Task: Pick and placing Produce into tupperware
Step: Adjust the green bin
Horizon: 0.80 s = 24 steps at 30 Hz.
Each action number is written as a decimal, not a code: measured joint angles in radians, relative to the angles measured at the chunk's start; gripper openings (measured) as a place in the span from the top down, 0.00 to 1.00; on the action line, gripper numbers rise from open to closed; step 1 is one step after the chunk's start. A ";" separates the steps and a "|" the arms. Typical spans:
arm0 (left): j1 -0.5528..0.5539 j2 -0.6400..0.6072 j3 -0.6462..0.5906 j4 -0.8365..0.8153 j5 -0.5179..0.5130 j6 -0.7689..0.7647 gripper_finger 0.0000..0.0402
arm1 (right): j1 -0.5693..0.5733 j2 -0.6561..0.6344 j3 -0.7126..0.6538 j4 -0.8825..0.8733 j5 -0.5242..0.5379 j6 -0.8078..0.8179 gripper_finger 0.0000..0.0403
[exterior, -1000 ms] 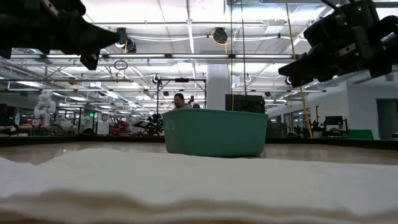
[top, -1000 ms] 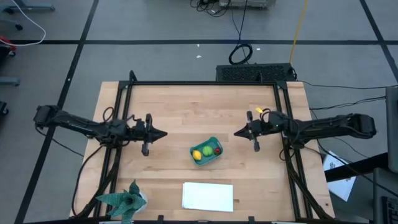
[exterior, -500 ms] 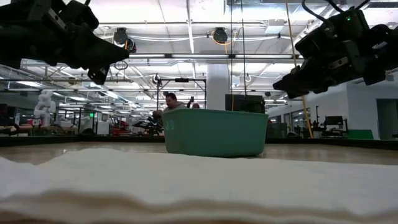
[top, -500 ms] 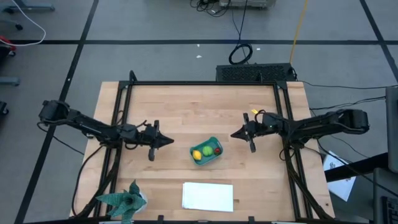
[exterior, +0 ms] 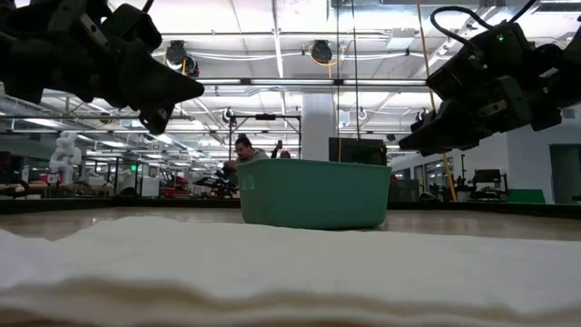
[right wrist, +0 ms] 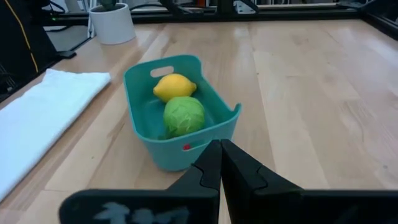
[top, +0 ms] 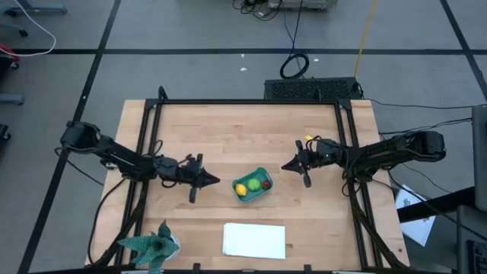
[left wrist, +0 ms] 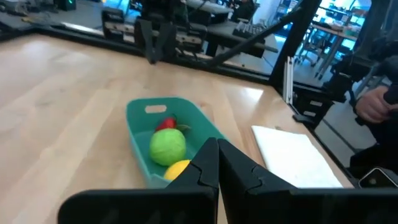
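Observation:
The teal tupperware point(top: 253, 185) stands on the wooden table near its middle. Inside lie the yellow lemon point(top: 240, 189), the round green fruit point(top: 253, 184) and the small red one point(top: 265, 183). My left gripper point(top: 217, 181) is shut and hovers just left of the tub, pointing at it nearly level. My right gripper point(top: 284, 167) is shut too, hovering to the tub's right and slightly farther back, also aimed at it. Both wrist views look past shut fingers at the tub point(left wrist: 143, 115) point(right wrist: 221, 118). Neither gripper touches anything.
A flat white folded sheet point(top: 254, 240) lies near the front edge and fills the foreground of the low view point(exterior: 272, 272). A teal spiky leafy object point(top: 152, 245) sits at the front left corner. Black frame rails point(top: 346, 144) run along the table's sides. A person point(exterior: 243, 150) sits far behind.
My left gripper has moved toward the table's right and near edges, closing on the tub, and has sunk while tipping a little downward. My right gripper has dropped slightly toward the tub. Both stay shut. The tub and the fruits have not moved.

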 joint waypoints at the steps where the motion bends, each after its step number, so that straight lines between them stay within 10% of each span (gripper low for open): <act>1: -0.005 0.017 0.009 0.000 0.000 -0.007 1.00 | 0.000 0.000 0.000 0.001 0.000 0.000 1.00; 24: -0.098 0.326 0.149 -0.002 -0.065 -0.107 1.00 | -0.004 0.000 0.000 -0.040 0.089 0.005 1.00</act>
